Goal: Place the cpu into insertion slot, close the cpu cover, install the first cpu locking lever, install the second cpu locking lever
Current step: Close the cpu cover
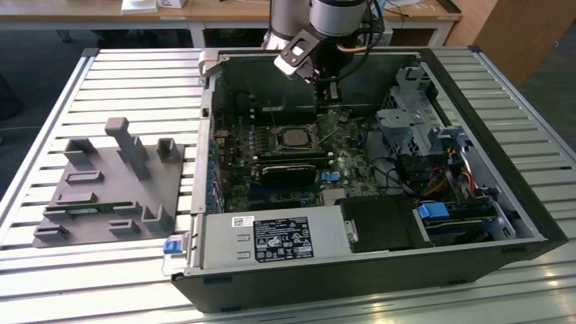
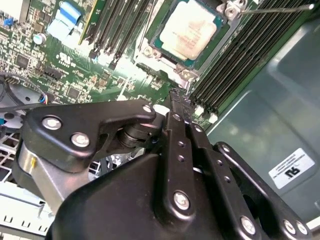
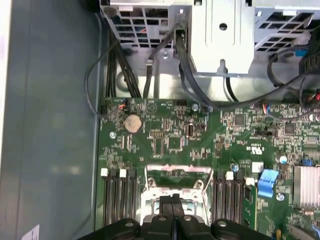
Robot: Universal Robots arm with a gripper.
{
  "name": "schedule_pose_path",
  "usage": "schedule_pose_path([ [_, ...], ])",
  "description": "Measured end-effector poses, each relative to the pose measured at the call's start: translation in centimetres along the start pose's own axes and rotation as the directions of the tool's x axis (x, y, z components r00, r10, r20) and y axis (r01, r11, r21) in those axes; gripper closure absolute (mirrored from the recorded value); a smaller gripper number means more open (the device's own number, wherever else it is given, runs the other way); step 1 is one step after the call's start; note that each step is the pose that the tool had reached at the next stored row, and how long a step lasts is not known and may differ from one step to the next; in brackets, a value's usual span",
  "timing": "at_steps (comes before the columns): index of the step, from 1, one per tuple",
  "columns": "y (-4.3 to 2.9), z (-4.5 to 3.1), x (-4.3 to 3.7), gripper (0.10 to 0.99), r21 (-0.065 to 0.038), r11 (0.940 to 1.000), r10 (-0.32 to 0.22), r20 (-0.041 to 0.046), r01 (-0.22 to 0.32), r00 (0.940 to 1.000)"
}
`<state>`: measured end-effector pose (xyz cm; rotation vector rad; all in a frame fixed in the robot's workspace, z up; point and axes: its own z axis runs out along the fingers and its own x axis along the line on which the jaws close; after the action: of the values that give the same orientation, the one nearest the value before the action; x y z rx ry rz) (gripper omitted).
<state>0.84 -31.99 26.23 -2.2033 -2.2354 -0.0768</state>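
Note:
The cpu (image 1: pixel 293 138) lies flat in the insertion slot (image 1: pixel 274 138) on the motherboard, its pale face (image 2: pixel 190 30) up. My gripper (image 1: pixel 326 100) hangs above the board just beyond the socket, toward the case's back wall. Its fingers (image 2: pixel 179 107) are shut together with nothing between them. In the first wrist view the gripper (image 3: pixel 172 200) sits over the slot's silvery rim (image 3: pixel 149 196). A silvery frame strip (image 3: pixel 172 169) runs along one socket edge; I cannot tell how the cpu cover stands. A thin locking lever (image 2: pixel 280 7) sticks out from one socket corner.
Black memory slots (image 3: pixel 117 200) flank the socket. A black module (image 1: pixel 288 174) lies below it. A drive cage (image 1: pixel 409 125) with cables stands at the exterior view's right, the power supply (image 1: pixel 270 239) at the front. A grey fixture (image 1: pixel 112 185) stands on the slatted table.

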Motion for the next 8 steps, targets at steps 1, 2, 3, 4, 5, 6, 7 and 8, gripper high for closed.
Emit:
schedule_pose_path([
  [1,0.10,0.01,0.00,0.980,0.000,1.0000,0.000,0.0000,0.000,1.0000],
  [2,0.20,0.03,0.00,0.980,0.000,1.0000,0.000,-0.0001,0.000,1.0000],
  [3,0.32,0.04,-0.01,0.980,0.000,1.0000,0.000,-0.0001,0.000,1.0000],
  [4,0.43,0.05,-0.01,0.980,0.001,1.0000,0.000,0.0000,0.000,1.0000],
  [5,0.52,0.06,-0.01,0.980,0.001,1.0000,0.000,-0.0001,0.000,1.0000],
  [6,0.56,0.07,-0.01,0.980,0.001,1.0000,0.000,-0.0001,0.000,1.0000],
  [7,0.59,0.07,-0.01,0.980,0.001,1.0000,0.000,0.0000,0.000,1.0000],
  [8,0.61,0.08,-0.01,0.980,0.001,1.0000,0.000,-0.0001,0.000,1.0000],
])
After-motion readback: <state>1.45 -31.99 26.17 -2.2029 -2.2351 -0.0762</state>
